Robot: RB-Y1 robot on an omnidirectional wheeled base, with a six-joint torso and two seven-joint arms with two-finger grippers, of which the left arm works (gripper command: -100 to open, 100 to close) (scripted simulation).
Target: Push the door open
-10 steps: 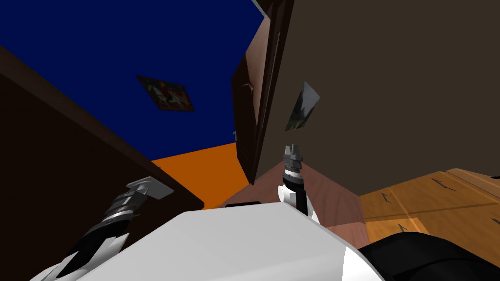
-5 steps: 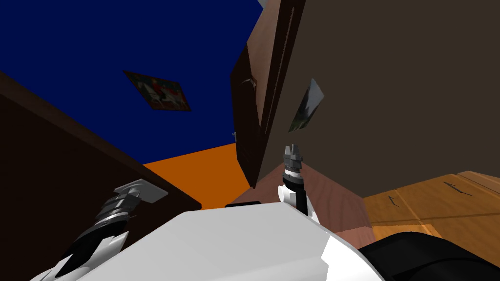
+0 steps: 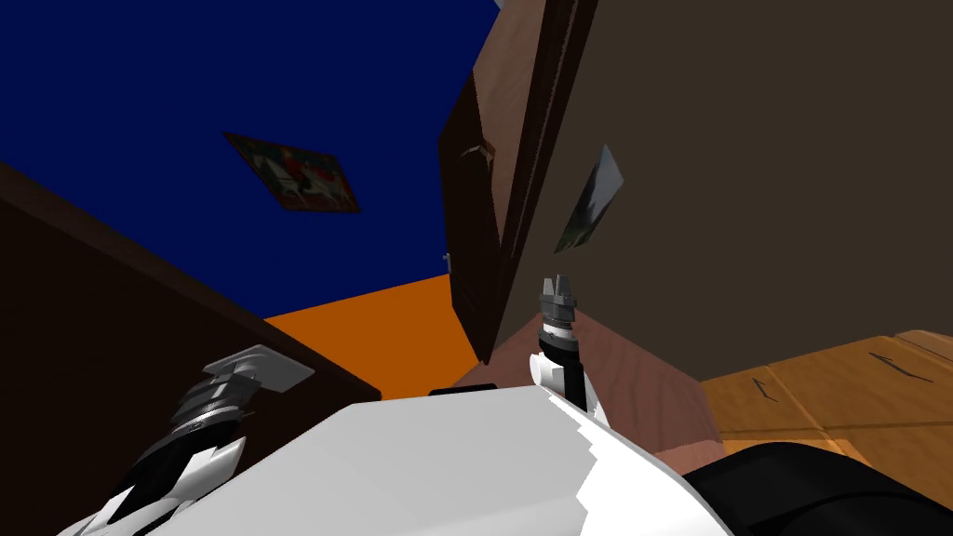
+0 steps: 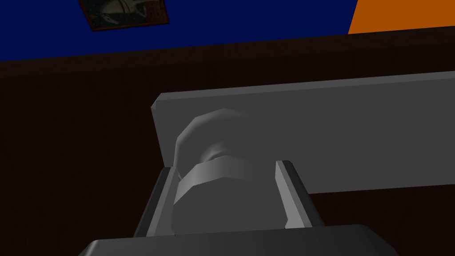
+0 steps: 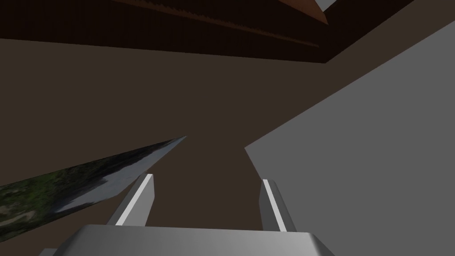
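Door, a dark slab swung ajar on my left, has its knob clamped in the left pincer, likely for pushing it wider, while the right pincer idles, blades apart, facing a wall.

The left gripper has its jaws on either side of a grey knob, pressing its sides. The knob stands on a grey plate fixed to a dark door. Beyond the door's edge are a blue wall, a picture and an orange floor.
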